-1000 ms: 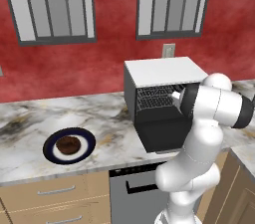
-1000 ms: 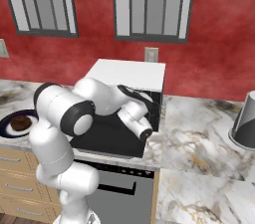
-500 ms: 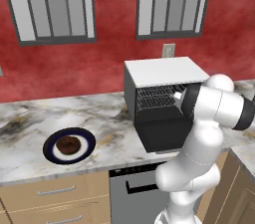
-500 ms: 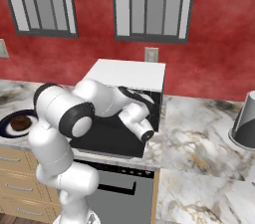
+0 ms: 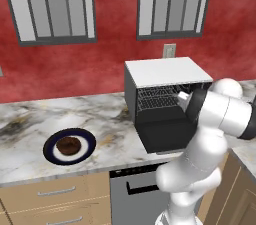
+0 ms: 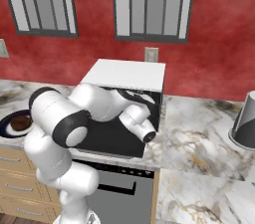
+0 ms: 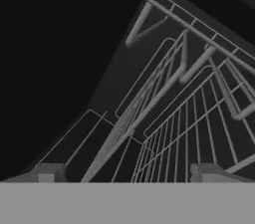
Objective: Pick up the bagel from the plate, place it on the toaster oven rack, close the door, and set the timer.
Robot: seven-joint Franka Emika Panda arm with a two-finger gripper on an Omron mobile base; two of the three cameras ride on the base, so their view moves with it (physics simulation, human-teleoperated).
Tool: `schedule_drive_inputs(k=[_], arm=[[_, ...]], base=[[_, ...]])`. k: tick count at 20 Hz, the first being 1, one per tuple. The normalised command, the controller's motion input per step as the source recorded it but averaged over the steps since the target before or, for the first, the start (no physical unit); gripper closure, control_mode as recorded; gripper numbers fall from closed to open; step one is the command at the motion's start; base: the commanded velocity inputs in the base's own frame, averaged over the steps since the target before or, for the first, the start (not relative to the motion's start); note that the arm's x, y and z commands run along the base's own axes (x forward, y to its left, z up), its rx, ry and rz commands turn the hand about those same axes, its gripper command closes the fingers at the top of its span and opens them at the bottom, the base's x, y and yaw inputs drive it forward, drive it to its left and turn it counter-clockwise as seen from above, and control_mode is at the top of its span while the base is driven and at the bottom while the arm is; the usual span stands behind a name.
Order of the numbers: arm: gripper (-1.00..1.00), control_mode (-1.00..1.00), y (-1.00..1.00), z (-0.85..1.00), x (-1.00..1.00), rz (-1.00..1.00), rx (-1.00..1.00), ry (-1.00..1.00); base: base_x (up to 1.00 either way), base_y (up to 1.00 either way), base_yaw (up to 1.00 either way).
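Reaching: arm extended from the lower right of the left base view toward the open toaster oven (image 5: 167, 104), hand at the mouth of the cavity.
Jaws: gripper (image 7: 127, 172) spread wide, nothing between the tips; the hand view looks past them straight onto bare wire.
Rack: the rack (image 7: 189, 113) runs diagonally across the hand view, upper right to lower centre, with dark oven interior in the upper left; seen also as a grey grid inside the cavity (image 5: 157, 97). No bread on it.
Door: the door (image 5: 167, 136) folded down and lying flat in front of the cavity, centre of the left base view, so the opening is free for loading.
Bagel: the bagel (image 5: 68, 145) sits on the plate (image 5: 51, 155), lower left of the left base view, well apart from the oven; also at the left edge of the right base view (image 6: 20, 122).
Tabletop: marbled tabletop (image 5: 30, 124) carries plate and oven.
Other item: grey cone-shaped vessel (image 6: 245, 125), right edge of the right base view, well apart from the work.
Status, as judged: pick-up not yet done; the empty hand is at the oven, not the plate, so the bread must first be fetched.
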Motion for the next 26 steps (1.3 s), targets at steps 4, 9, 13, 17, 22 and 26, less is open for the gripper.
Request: schedule_drive_inputs(k=[4, 9, 13, 17, 22, 26], arm=[[-1.0, -1.0, -0.11, 0.24, -0.7, 0.06, 0.0, -0.04], [-1.0, -1.0, -0.08, 0.27, -0.39, 0.07, 0.0, -0.01], [-1.0, -1.0, -0.02, 0.26, 0.08, 0.07, 0.0, 0.0], [-1.0, -1.0, 0.0, 0.08, 0.16, 0.06, 0.0, 0.0], [-1.0, -1.0, 0.0, -0.04, 0.26, 0.04, 0.0, 0.02], [-1.0, -1.0, 0.0, -0.15, 0.36, 0.03, 0.0, 0.03]], base=[[0.0, 0.0, 0.0], [0.0, 0.0, 0.0], [0.0, 0.0, 0.0], [0.0, 0.0, 0.0], [0.0, 0.0, 0.0], [0.0, 0.0, 0.0]])
